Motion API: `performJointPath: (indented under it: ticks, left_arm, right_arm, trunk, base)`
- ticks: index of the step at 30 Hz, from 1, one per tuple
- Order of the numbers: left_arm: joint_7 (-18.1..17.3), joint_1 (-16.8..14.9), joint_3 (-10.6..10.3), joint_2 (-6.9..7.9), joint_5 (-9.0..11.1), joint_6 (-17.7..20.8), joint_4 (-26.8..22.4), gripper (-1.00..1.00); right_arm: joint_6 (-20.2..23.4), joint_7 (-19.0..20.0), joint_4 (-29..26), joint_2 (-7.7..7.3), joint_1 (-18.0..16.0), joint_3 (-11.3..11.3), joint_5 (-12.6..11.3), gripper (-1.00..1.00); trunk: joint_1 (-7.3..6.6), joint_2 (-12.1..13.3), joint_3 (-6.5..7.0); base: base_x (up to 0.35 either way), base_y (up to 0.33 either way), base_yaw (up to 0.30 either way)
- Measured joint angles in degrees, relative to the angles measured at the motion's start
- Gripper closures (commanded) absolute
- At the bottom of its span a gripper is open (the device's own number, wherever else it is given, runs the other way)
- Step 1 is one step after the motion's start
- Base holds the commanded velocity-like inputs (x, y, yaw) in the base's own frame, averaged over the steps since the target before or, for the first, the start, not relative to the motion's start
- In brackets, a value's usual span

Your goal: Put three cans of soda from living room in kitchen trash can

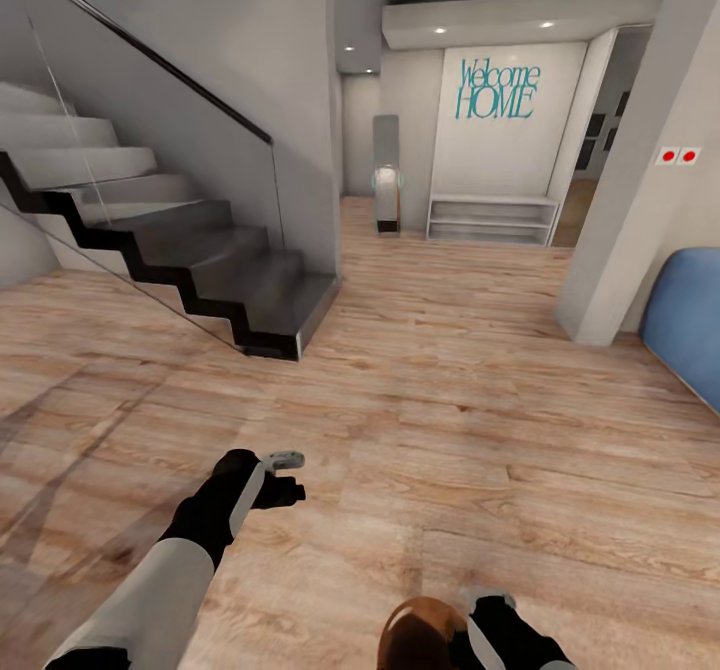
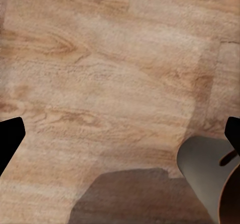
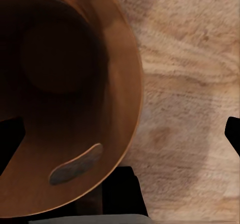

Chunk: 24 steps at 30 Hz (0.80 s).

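The trash can (image 1: 418, 635) sits at the bottom of the head view, brown at the rim, just left of my right gripper (image 1: 492, 612). In the right wrist view its glossy brown inside (image 3: 65, 83) is dark, with no can showing in it. My right gripper (image 3: 125, 139) is open, with one finger inside the rim and the other outside over the floor. My left gripper (image 1: 285, 477) hangs open over bare wood floor, holding nothing. From the left wrist, the gripper (image 2: 120, 139) looks down at the floor and the can's pale grey wall (image 2: 202, 171). The three soda cans are out of view.
I am in a hallway with a wood floor. A dark staircase (image 1: 200, 250) with a glass rail stands at the left. A white pillar (image 1: 630, 200) and a blue rounded object (image 1: 690, 320) are at the right. A white shelf (image 1: 492, 218) stands under a "Welcome HOME" sign ahead.
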Motion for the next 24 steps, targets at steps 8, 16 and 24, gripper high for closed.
performJointPath:
  ticks: [8, 16, 24]
  left_arm:
    - [0.0, 0.0, 0.0, 0.0, 0.0, 0.0, 0.0, -1.0]
    - [0.0, 0.0, 0.0, 0.0, 0.0, 0.0, 0.0, -1.0]
    - [0.0, 0.0, -0.1, 0.0, 0.0, 0.0, 0.0, -1.0]
  right_arm:
    - [0.0, 0.0, 0.2, -0.14, 0.0, 0.0, 0.0, -1.0]
    - [0.0, 0.0, 0.3, -0.33, 0.0, -0.1, 0.0, -1.0]
    - [-0.1, 0.0, 0.3, -0.35, 0.0, -0.2, -0.1, -1.0]
  trunk:
    - [1.76, -3.2, -1.44]
    - [3.51, -6.4, -2.87]
    - [3.96, -7.2, -3.24]
  base:
    - [0.0, 0.0, 0.0]
    - [0.0, 0.0, 0.0]
    - [0.0, 0.0, 0.0]
